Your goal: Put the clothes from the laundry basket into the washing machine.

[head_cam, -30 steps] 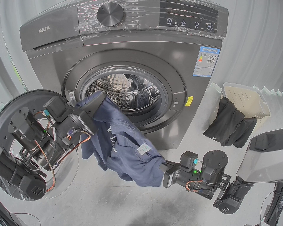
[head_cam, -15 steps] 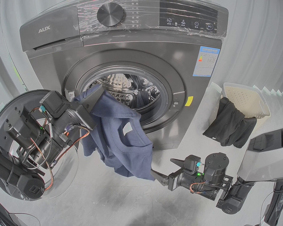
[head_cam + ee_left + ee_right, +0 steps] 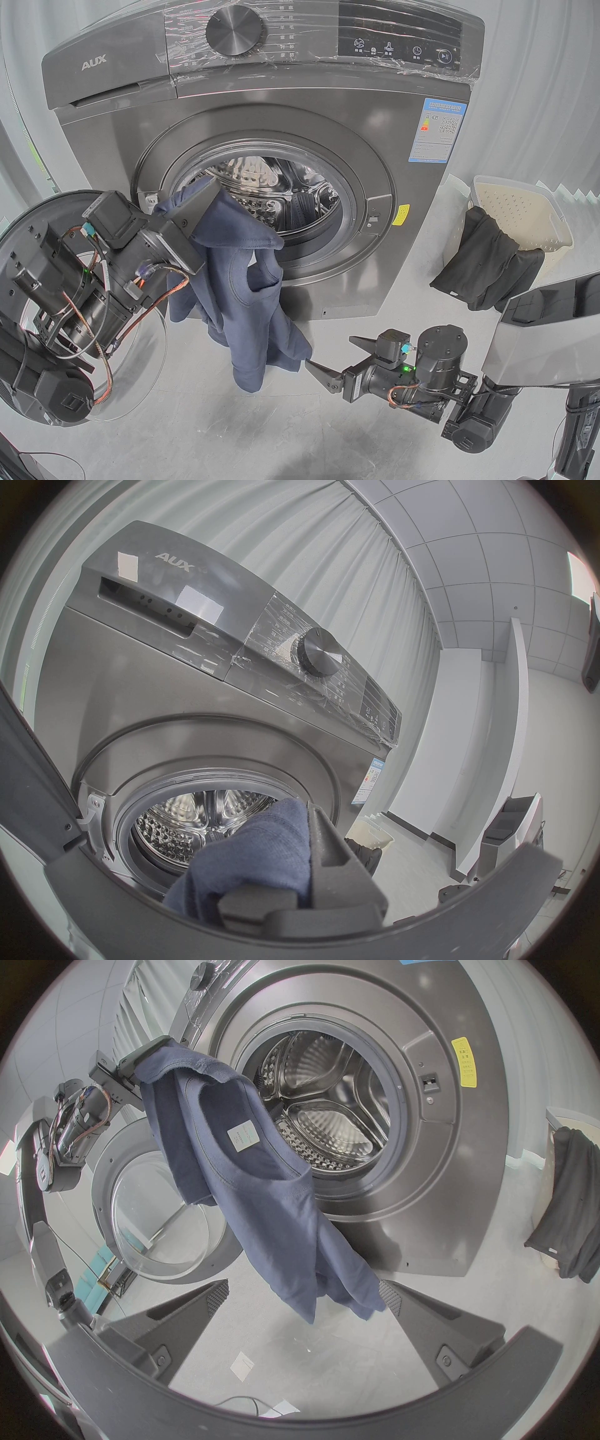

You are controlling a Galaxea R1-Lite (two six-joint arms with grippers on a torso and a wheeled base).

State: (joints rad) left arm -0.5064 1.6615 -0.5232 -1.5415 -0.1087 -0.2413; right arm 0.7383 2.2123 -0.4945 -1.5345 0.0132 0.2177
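washing machine (image 3: 106, 156): light-lettered logo (image 3: 94, 62) on the drawer front. tiny print rings the dial (image 3: 234, 29), w/ lit icons on the dark panel (image 3: 400, 47). blue-and-white label (image 3: 437, 130) w/ colour bars & qr code, print too small to read. yellow sticker (image 3: 400, 214) beside the door opening. white tag (image 3: 243, 1135) inside the navy shirt (image 3: 269, 1210), unreadable.

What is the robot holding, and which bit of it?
The left claw grips the blue shirt by a bunched edge at its top. The right claw is open, holding nothing.
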